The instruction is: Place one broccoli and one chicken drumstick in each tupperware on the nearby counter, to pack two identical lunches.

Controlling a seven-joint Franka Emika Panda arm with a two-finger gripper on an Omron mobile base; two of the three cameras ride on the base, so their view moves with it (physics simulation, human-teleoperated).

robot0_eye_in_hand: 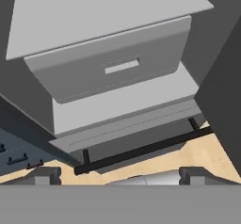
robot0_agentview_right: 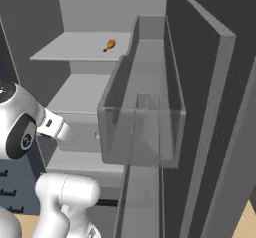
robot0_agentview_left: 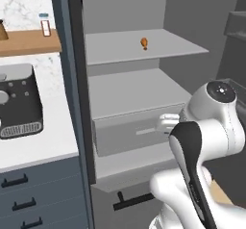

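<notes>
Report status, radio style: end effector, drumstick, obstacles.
End effector open, empty, facing the grey fridge drawer. Small orange chicken drumstick alone on the upper grey shelf. Nothing blocking it.

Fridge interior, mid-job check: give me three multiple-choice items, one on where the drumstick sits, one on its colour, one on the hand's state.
1. Where does the chicken drumstick lie?
A. On the upper fridge shelf
B. In the grey drawer
C. On the white counter

2. What colour is that drumstick?
A. Green
B. Orange
C. Dark blue

3. How does the hand stand?
A. Shut on the drumstick
B. Shut on the drawer's handle
C. Open, holding nothing

Answers:
1. A: both base views show it alone on the top shelf, well above the drawer.
2. B: it shows bright orange against the grey shelf.
3. C: in the hand view the finger tips sit wide apart with nothing between them.
</notes>
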